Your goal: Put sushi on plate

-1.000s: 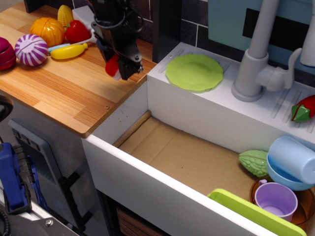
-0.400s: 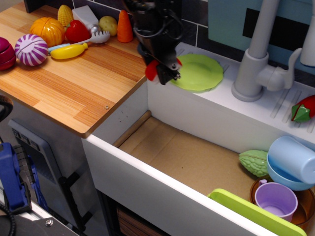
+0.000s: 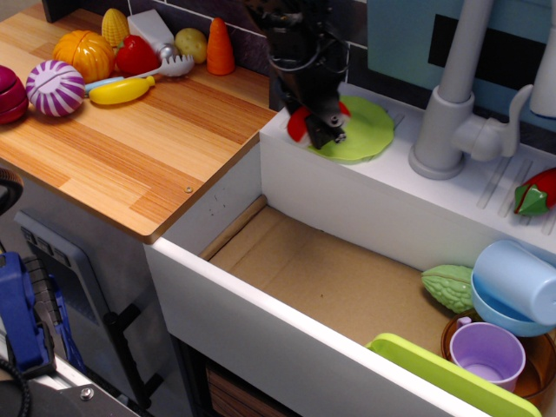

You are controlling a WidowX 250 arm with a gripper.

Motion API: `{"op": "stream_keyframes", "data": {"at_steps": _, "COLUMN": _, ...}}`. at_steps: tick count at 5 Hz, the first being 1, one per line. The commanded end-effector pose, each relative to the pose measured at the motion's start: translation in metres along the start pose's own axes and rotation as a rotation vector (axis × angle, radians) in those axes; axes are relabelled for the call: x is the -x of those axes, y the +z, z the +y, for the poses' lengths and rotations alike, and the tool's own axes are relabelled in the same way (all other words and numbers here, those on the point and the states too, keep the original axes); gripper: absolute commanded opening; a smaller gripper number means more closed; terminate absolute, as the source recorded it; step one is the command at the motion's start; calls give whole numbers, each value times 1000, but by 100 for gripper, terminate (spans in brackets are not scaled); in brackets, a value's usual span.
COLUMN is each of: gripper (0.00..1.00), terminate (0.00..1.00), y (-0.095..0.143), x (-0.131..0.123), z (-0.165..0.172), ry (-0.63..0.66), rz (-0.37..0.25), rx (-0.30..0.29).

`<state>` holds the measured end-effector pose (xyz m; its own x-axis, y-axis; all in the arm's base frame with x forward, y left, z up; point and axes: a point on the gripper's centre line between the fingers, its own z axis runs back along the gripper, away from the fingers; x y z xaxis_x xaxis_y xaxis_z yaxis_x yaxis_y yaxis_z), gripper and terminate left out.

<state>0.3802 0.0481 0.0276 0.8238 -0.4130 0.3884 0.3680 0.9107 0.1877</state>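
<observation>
The light-green round plate (image 3: 365,130) lies on the white ledge behind the sink, left of the faucet. My black gripper (image 3: 317,124) hangs over the plate's left part, shut on the sushi (image 3: 299,124), whose red top shows at the left of the fingers and again at the right. The sushi's white base is mostly hidden by the fingers. It is held just above the plate; I cannot tell whether it touches.
A grey faucet (image 3: 452,95) stands right of the plate. The wooden counter (image 3: 130,148) at left holds toy vegetables and a carrot (image 3: 220,48). The sink basin (image 3: 330,278) holds a green gourd (image 3: 447,288), blue bowl (image 3: 517,282), purple cup (image 3: 489,354) and lime tray (image 3: 434,373).
My gripper has carried the sushi rightward from above the counter's edge to over the plate's left part, still shut on it.
</observation>
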Motion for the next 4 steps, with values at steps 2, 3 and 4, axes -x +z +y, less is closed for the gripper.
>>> {"op": "stream_keyframes", "data": {"at_steps": 2, "gripper": 0, "terminate": 0, "y": -2, "x": -29, "z": 8, "ry": -59, "rz": -106, "rx": -9}}
{"op": "stream_keyframes", "data": {"at_steps": 3, "gripper": 100, "terminate": 0, "y": -4, "x": -28, "z": 9, "ry": -62, "rz": -142, "rx": -5}}
{"op": "stream_keyframes", "data": {"at_steps": 4, "gripper": 100, "terminate": 0, "y": -4, "x": -28, "z": 9, "ry": -62, "rz": -142, "rx": -5}}
